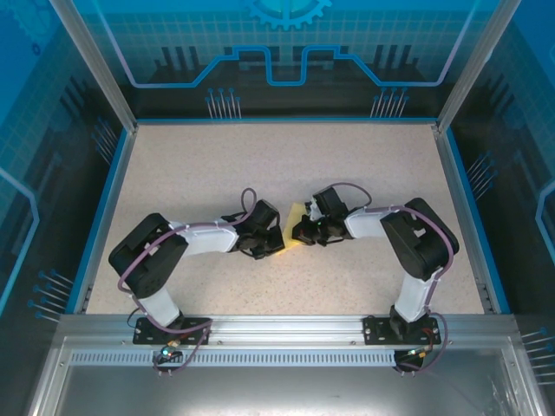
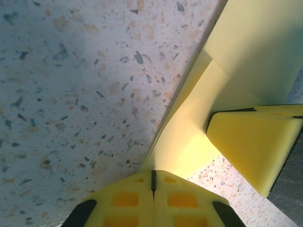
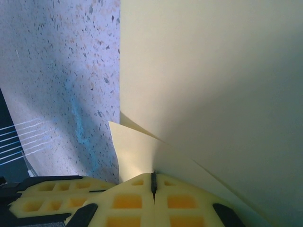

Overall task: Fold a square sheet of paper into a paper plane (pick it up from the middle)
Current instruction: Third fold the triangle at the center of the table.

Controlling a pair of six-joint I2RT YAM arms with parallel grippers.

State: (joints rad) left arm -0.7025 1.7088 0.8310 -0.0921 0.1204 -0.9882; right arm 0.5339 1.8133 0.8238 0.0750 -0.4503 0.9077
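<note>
An aluminium rail (image 1: 277, 334) runs across the foreground of the overhead view, with both arm bases bolted to it, nearer the viewer than the sheet of paper (image 1: 297, 212). Beyond the rail lies a wide speckled beige table (image 1: 260, 165), edged in blue, and the sheet sits close to the table's middle, a little toward the rail. The left arm (image 1: 156, 256), black and white with a purple cable, bends in from the left of the sheet; the right arm (image 1: 421, 243) mirrors it from the right, so the two wrists almost meet over the paper. The sheet itself is pale yellow and mostly hidden between the two black wrists, with only a corner showing above them and a sliver below. In the left wrist view the sheet (image 2: 246, 52) slopes up off the table with a creased flap along its edge, and that flap runs straight down into the tips of the left gripper (image 2: 153, 178), whose yellow jaws are pressed together on the paper. A yellow finger (image 2: 251, 142) of the right gripper rests against the sheet just beside it. In the right wrist view the sheet (image 3: 213, 75) rises close to the lens, a second layer peeking out beneath it, and the right gripper (image 3: 153, 182) is likewise clenched on the paper's edge.
</note>
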